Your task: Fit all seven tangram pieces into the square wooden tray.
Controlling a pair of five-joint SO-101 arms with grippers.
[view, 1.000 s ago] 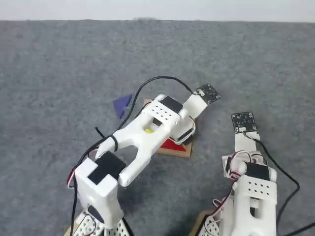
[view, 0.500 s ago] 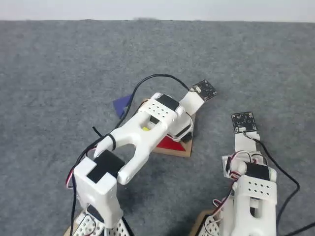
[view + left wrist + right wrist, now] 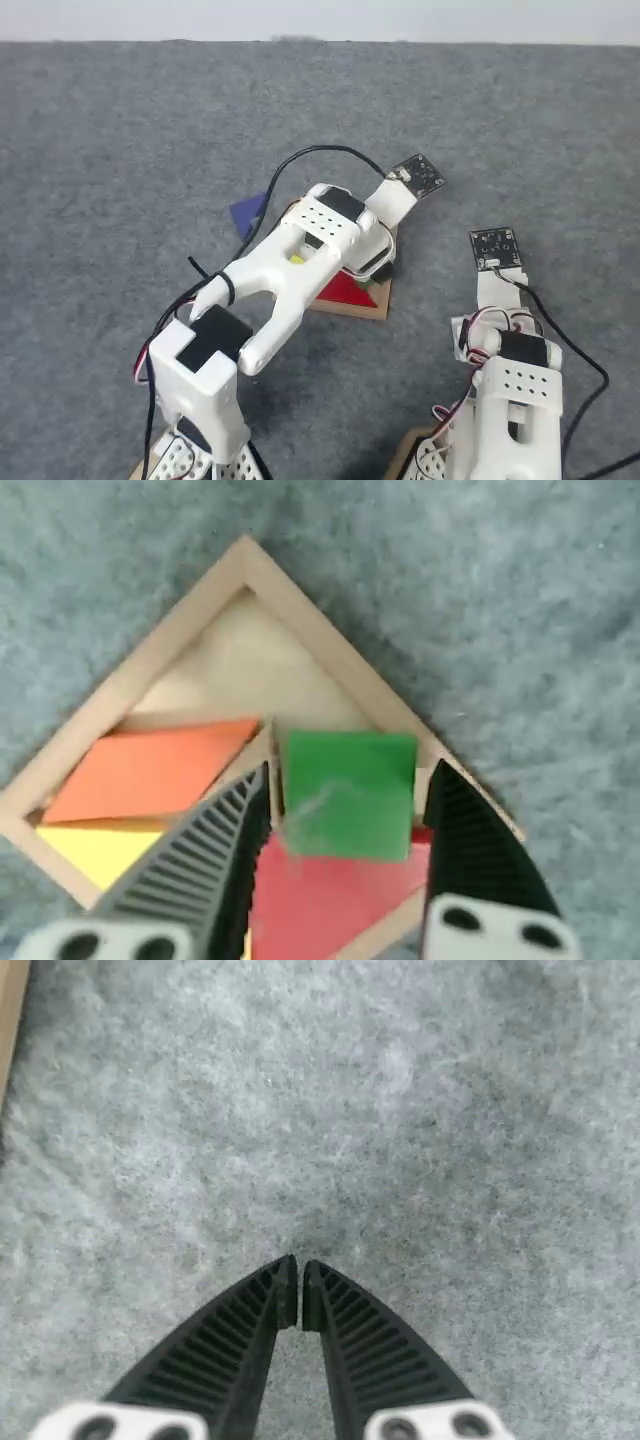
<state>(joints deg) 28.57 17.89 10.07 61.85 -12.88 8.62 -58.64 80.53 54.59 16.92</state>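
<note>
Grey felt covers the table, with a pale wall strip along the top of the high view. Left of centre lies a blue triangle (image 3: 248, 212), outside the square wooden tray (image 3: 352, 311), which sits mid-frame beneath the left arm. The left gripper (image 3: 350, 775) stands partly open astride the green square (image 3: 348, 815), its fingers just beside the piece's edges and gripping nothing that I can make out. That square seems to overlap the red triangle (image 3: 325, 905) and the tray's rim. If so, it may sit proud rather than drop flat, and a nudge from either finger could skew it or shift the orange piece (image 3: 150, 770) and yellow piece (image 3: 95, 845). Whether it lies flush is hard to tell, and the arm hides most of the tray from above. Lower right, the right gripper (image 3: 299, 1295) is closed and empty over bare felt.
</note>
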